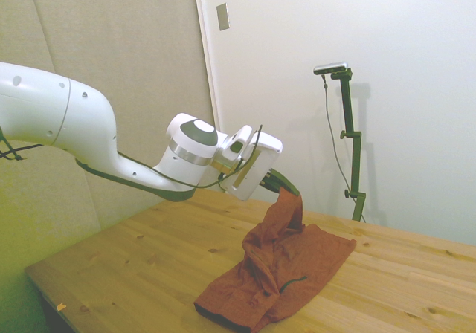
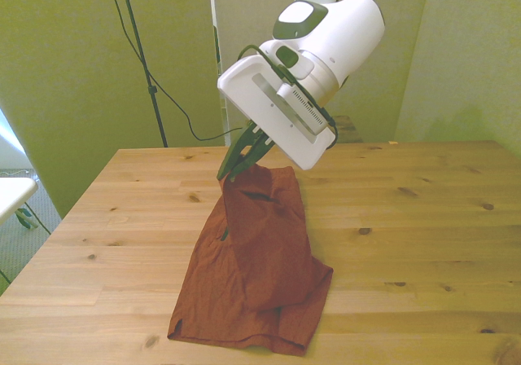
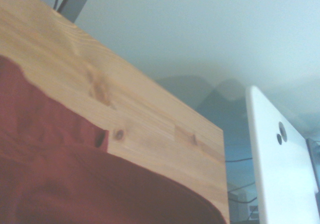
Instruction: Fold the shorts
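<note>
Jaws (image 2: 230,170) clamped on unlabelled shorts (image 2: 260,267), one edge aloft.

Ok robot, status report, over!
Gripper shut on the shorts, one edge lifted. Rest draped on the table. Nothing in the way.

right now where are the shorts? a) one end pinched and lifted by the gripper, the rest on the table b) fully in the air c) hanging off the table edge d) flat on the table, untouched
a: the gripper is shut on one end of the shorts, raised above the table, while the lower part lies on the wood.
</note>
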Robot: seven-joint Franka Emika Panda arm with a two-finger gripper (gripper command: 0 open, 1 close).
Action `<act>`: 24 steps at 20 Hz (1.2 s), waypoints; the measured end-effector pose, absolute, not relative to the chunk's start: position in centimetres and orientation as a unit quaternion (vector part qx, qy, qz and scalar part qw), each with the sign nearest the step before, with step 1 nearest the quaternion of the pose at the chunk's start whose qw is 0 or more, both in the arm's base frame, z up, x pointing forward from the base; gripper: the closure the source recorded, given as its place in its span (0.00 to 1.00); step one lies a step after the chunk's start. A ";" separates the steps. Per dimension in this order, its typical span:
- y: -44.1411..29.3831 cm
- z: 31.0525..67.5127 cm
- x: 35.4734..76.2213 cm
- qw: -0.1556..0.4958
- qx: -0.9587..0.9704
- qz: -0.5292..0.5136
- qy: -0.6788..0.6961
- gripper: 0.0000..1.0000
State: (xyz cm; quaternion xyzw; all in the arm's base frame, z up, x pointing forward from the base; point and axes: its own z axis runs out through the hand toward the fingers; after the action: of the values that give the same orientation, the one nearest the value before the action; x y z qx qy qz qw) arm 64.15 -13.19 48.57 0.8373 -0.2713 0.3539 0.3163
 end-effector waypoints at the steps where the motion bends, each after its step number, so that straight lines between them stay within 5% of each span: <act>1: -13.9 48.4 65.0 0.319 0.835 0.354 -0.274 1.00; 4: -15.3 47.5 67.3 0.328 0.831 0.356 -0.275 1.00; 5: -15.4 47.3 68.0 0.329 0.830 0.357 -0.274 0.00; 19: -18.1 46.6 69.5 0.332 0.820 0.356 -0.300 0.00; 24: -14.7 45.6 66.4 0.235 0.848 0.306 -0.363 0.00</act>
State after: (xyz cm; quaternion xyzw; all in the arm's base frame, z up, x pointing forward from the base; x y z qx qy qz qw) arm 66.45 -14.71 45.60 0.8481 -0.3633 0.3058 0.2350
